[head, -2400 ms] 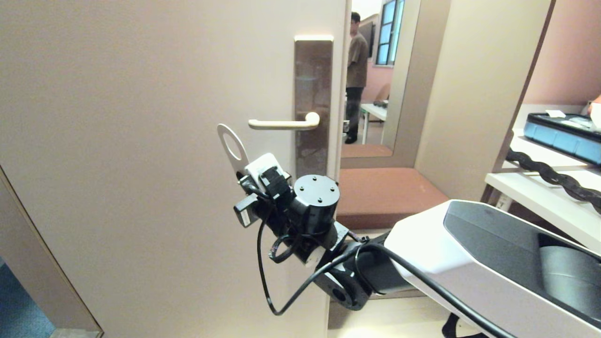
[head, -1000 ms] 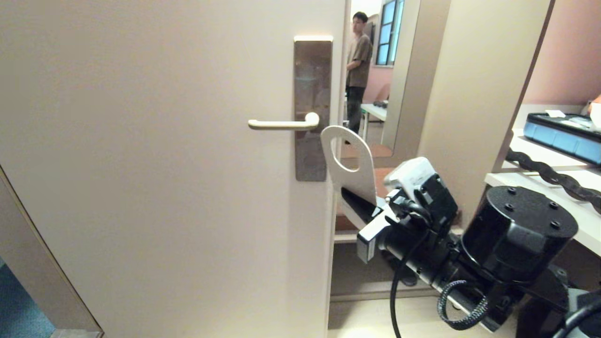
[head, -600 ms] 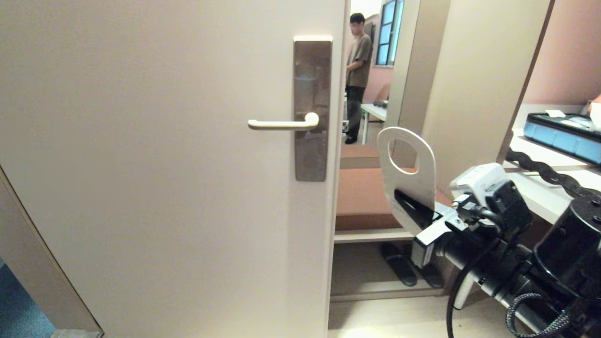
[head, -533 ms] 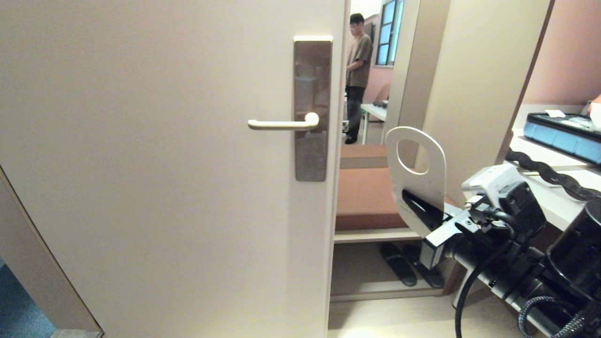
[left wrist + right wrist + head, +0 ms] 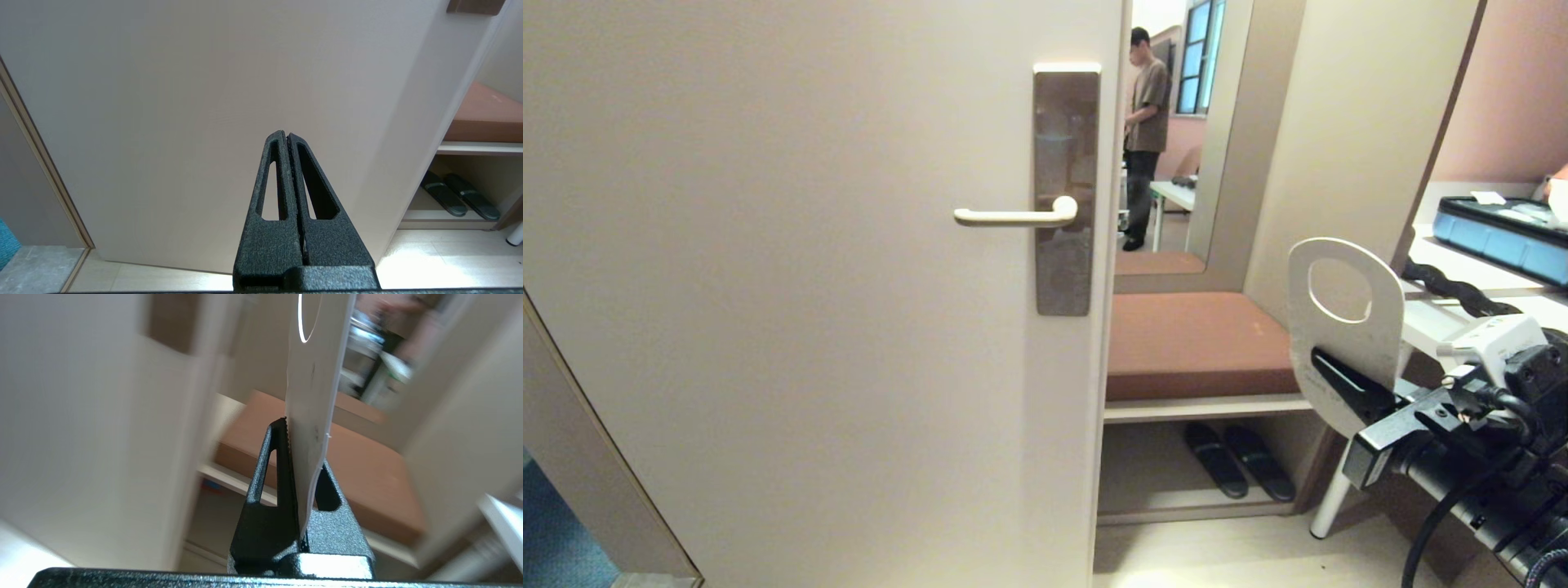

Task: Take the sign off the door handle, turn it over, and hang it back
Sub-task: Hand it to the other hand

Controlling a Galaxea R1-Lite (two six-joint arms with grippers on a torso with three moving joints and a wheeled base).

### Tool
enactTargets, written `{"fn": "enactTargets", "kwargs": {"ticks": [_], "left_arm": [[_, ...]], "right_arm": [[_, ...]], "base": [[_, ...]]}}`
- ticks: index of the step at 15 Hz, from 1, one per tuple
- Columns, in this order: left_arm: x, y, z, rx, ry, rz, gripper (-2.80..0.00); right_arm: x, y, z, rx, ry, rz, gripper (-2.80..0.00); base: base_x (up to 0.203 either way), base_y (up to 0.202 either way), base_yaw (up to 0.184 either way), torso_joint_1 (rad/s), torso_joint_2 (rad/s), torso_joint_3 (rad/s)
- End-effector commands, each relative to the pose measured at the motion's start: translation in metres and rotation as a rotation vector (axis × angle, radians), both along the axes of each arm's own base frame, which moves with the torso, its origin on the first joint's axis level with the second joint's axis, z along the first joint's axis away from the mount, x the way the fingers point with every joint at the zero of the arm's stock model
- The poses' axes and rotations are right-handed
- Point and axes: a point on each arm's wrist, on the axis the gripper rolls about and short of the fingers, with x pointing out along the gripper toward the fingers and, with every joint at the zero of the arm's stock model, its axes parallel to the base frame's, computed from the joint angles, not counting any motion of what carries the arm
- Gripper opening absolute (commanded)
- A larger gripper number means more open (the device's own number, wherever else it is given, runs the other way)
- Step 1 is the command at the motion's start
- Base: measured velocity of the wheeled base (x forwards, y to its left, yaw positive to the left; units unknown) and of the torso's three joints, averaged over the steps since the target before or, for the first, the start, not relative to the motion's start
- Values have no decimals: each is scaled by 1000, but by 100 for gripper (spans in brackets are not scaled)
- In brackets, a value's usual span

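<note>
The sign (image 5: 1349, 349) shows a plain white face and stands upright, hole at the top, well to the right of the door's edge, in front of the bench. My right gripper (image 5: 1319, 359) is shut on its lower part; one black finger (image 5: 1343, 382) lies across the face. In the right wrist view the sign (image 5: 312, 396) sticks up edge-on from the right gripper (image 5: 304, 441). The cream door handle (image 5: 1013, 216) on its bronze plate (image 5: 1066, 122) is bare. My left gripper (image 5: 287, 136) is shut and empty, low in front of the door.
The beige door (image 5: 809, 327) fills the left half. Right of it are a brown cushioned bench (image 5: 1192, 339) with dark slippers (image 5: 1237, 461) beneath and a white shelf (image 5: 1462, 343) holding a blue case (image 5: 1503, 233). A person (image 5: 1145, 122) is reflected in the mirror above the bench.
My right gripper has carried the sign from beside the handle's left end, rightward past the door's edge to the bench side. The left arm has not moved.
</note>
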Motion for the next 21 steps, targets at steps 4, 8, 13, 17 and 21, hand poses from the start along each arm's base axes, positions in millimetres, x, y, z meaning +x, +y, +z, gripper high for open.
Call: {"fn": "enactTargets", "kwargs": {"ticks": [4,8,13,17,21], "left_arm": [[0,0,0,-1,2,1,-280],[0,0,0,-1,1,1,-280],[0,0,0,-1,1,1,-280],[0,0,0,-1,0,1,-280],[0,0,0,-1,2,1,-280]], "right_arm": [[-10,-66,-11,-40,14,-346,-280],[-46,-85,-14,-66,-12,-452,-280],[-73,-88,-18,-71,24,-454,-280],[-99,-93,-31,-8,117,-479,-280],[-127,-92,-49,7,191,-380,-280]], "base": [[0,0,0,0,0,0],[0,0,0,0,0,0],[0,0,0,0,0,0],[0,0,0,0,0,0],[0,0,0,0,0,0]]}}
